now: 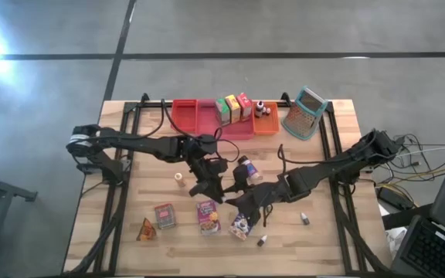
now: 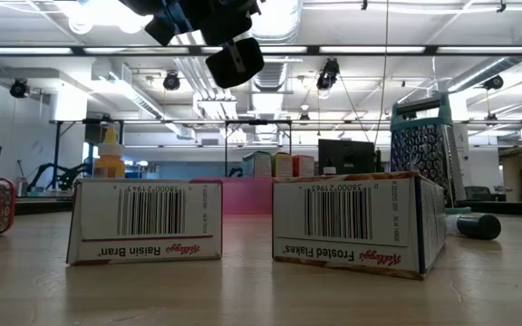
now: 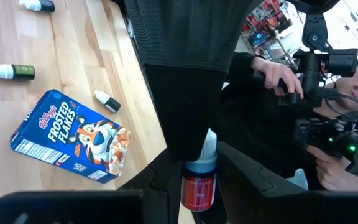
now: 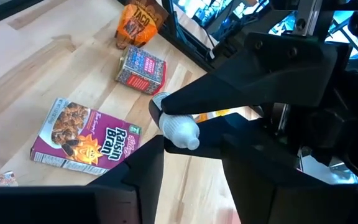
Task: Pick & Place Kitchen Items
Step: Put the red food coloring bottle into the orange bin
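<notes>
Your small bottle [image 3: 199, 183], with its white cap, blue collar and red label, is off the table above the middle, held between the two arms. Your left gripper [image 3: 201, 177] is clamped on the bottle's body, its fingers narrowly set and pressing the label from both sides. Your right gripper [image 4: 191, 155] comes in from the right and faces it. Its fingers stand apart on either side of the white cap, with a gap showing on one side, so it has no hold on the bottle.

Under the meeting point, toward the near edge, the Raisin Bran box [image 1: 208, 216] lies flat. The Frosted Flakes box [image 1: 240, 225] lies just to its right. Left of them you have a red tin-like pack [image 1: 164, 215] and, farther left, an orange wedge-shaped bag [image 1: 146, 229]. Two tiny dark bottles [image 1: 304, 219] with white caps lie on the wood to the right of the Frosted Flakes box.

Along the far edge of the table [image 1: 338, 247] sit the red tray [image 1: 185, 116] and a row of green, yellow and red boxes [image 1: 234, 108]. A grater [image 1: 306, 112] stands to their right. Beyond the table a person [image 3: 328, 93] holds the hand controls that steer your arms.
</notes>
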Robot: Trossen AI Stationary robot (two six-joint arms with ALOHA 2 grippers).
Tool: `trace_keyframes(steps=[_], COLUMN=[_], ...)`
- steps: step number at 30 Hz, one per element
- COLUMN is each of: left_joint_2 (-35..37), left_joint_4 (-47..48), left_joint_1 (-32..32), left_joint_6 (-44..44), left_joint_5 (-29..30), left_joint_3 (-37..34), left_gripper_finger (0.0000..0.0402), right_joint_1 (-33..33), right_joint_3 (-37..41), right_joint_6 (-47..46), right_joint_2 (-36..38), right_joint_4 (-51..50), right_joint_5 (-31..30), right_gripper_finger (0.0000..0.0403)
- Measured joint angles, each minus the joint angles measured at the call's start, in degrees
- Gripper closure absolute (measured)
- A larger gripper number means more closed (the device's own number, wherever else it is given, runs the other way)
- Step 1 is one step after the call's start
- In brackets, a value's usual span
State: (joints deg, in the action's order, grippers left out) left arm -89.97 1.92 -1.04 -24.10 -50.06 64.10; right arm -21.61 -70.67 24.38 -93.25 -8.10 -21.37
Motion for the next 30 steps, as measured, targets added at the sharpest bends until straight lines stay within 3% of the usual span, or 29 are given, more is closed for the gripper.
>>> trace_keyframes(steps=[16, 30], left_joint_2=[0.00, -0.09], left_joint_4=[-0.27, -0.23], left_joint_1=[0.00, 0.00], left_joint_6=[1.16, 1.20], left_joint_5=[-0.39, 0.17], left_joint_3=[-0.07, -0.15], left_gripper_finger=[0.0310, 0.0310], right_joint_1=[-0.09, -0.15], right_joint_3=[0.00, 0.00], right_joint_6=[-0.39, -0.96], right_joint_2=[0.11, 0.17], right_joint_4=[0.64, 1.38], right_joint_5=[0.83, 0.81], right_gripper_finger=[0.0283, 0.0230])
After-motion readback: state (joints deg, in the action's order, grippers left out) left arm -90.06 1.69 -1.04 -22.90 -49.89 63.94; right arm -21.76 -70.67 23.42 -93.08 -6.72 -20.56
